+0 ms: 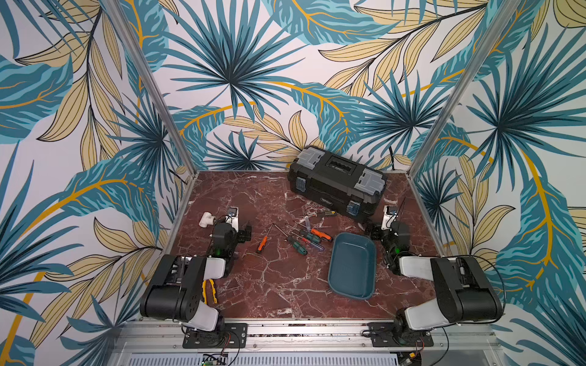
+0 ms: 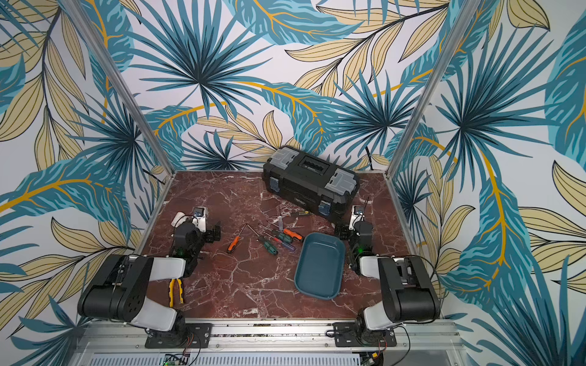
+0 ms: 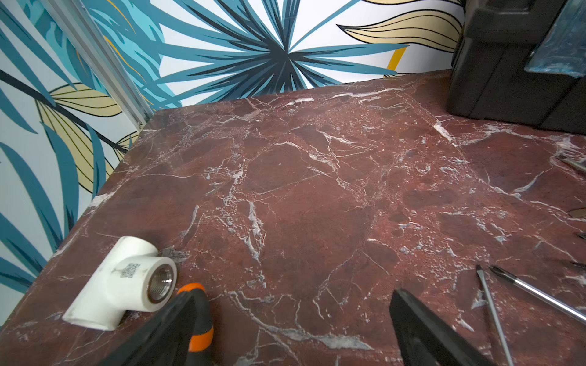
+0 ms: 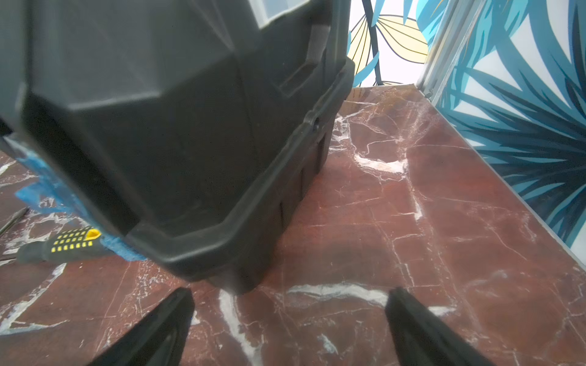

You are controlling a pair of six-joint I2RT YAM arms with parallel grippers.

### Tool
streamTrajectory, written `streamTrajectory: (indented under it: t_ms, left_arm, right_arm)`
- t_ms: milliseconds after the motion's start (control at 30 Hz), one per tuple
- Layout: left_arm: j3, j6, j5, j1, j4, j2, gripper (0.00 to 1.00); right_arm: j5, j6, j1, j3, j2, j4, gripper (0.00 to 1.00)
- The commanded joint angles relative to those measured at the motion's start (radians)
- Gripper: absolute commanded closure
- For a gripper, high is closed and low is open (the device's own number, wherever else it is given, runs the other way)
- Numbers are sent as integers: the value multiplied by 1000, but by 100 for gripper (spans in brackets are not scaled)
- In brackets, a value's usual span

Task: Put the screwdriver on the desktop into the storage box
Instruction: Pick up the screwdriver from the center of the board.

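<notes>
One storage box (image 1: 352, 267) (image 2: 319, 266), in both top views only

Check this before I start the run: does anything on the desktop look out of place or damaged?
A white pipe tee lies near the desktop's left edge, the only fitting among tools. Ragged blue film hangs off a front latch of the black toolbox. The screwdrivers lie criss-crossed beside the empty storage box.

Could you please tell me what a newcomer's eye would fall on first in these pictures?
The bold palm-leaf wallpaper on all the walls strikes first. Then the black toolbox at the far edge of the red marble desktop, and the scatter of screwdrivers mid-desk beside the empty teal storage box.
</notes>
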Motion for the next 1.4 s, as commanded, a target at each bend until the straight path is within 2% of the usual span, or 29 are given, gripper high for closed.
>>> streamTrajectory:
  t_ms: [0, 533, 633, 667, 733, 800, 833, 933, 1000, 1100, 1200, 1367]
  left_arm:
    - [36, 12, 4, 5, 25, 5, 0]
    - [27, 8, 0, 5, 23, -27, 0]
    - [23, -3, -18, 5, -54, -132, 0]
    - [23, -8, -55, 5, -90, -180, 0]
    - [43, -32, -98, 5, -198, -265, 0]
    - [98, -73, -149, 7, -362, -335, 0]
    - [138, -97, -173, 7, -442, -367, 0]
    - [248, -236, -236, 8, -675, -417, 0]
    - [303, -297, -178, 8, -780, -435, 0]
    - [366, -402, -42, 8, -909, -434, 0]
    - [418, -455, 90, 8, -1019, -399, 0]
    - [520, -439, 345, -27, -1189, -230, 4]
  right_arm:
    - [-11, -6, 3, 11, 7, 27, 1]
    - [4, -2, 5, -2, -6, 44, 0]
    - [-10, -13, 5, -62, -147, 45, 0]
    - [-21, -19, 5, -78, -212, 23, 0]
    - [-37, -17, 5, -91, -351, -44, 0]
    - [8, 56, 4, -80, -492, -152, 0]
    - [76, 140, 4, -57, -561, -245, 0]
    - [304, 429, 3, 62, -721, -706, 0]
    - [342, 512, 3, 88, -771, -848, 0]
    - [232, 595, 4, 130, -798, -1020, 0]
    - [106, 693, 5, 160, -798, -1149, 0]
    - [-12, 769, 5, 210, -754, -1268, 0]
